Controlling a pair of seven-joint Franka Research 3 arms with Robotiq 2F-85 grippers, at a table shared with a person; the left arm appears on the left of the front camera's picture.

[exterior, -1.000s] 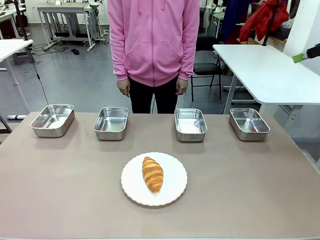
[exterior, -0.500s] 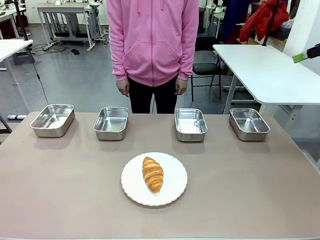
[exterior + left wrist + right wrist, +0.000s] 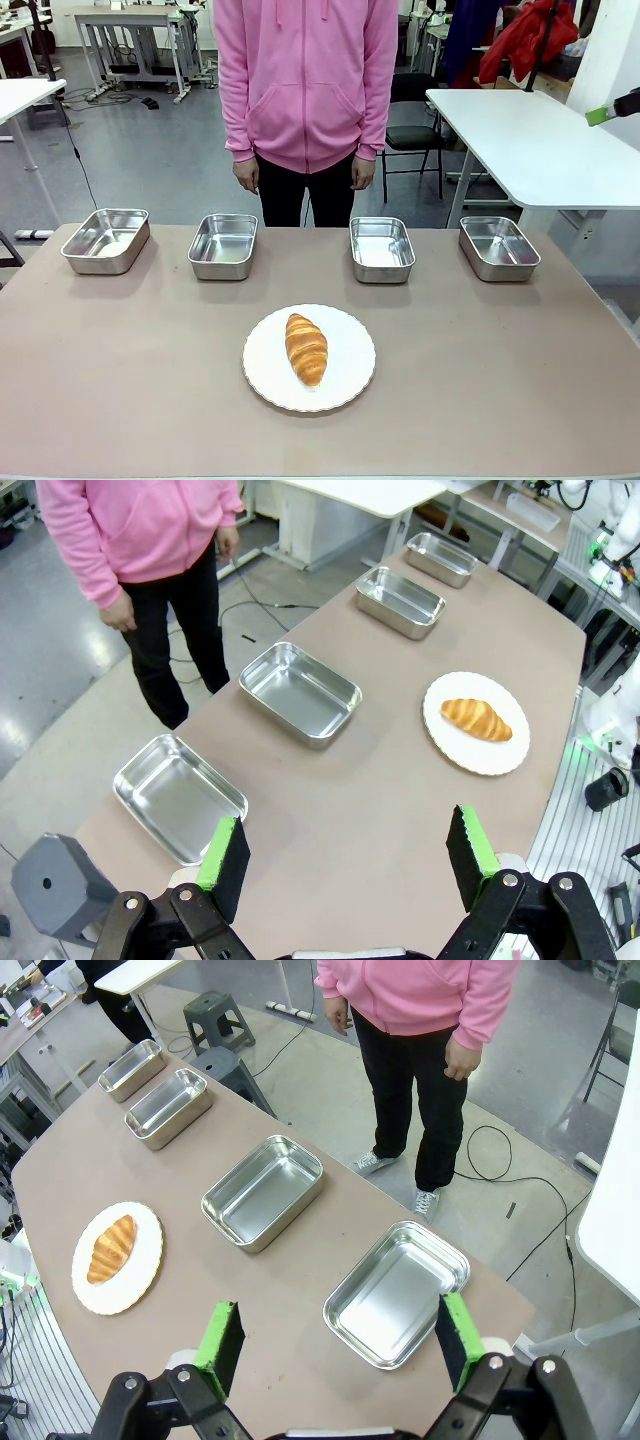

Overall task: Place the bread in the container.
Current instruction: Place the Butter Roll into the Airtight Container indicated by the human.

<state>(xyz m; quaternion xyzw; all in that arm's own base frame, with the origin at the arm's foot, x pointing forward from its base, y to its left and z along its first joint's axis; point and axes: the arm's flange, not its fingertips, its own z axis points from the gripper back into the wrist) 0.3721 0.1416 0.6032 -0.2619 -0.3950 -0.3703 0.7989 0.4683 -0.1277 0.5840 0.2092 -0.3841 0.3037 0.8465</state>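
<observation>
Left wrist view: left claw (image 3: 347, 852) apart, empty; bread (image 3: 477, 719) lies ahead, rightward, long axis along the finger-to-finger line. Right claw (image 3: 337, 1342) likewise apart; bread leftward.

Left pincer (image 3: 346, 822) and right pincer (image 3: 338, 1303) — black, silver-screwed, green pads (image 3: 221, 848) — person (image 3: 307, 60) in pink hoodie (image 3: 300, 110), black trousers (image 3: 330, 195).

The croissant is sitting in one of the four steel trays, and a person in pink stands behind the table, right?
Not quite: the front view shows the croissant on the round white plate, in front of the four steel trays. The person in pink does stand behind the table.
</observation>
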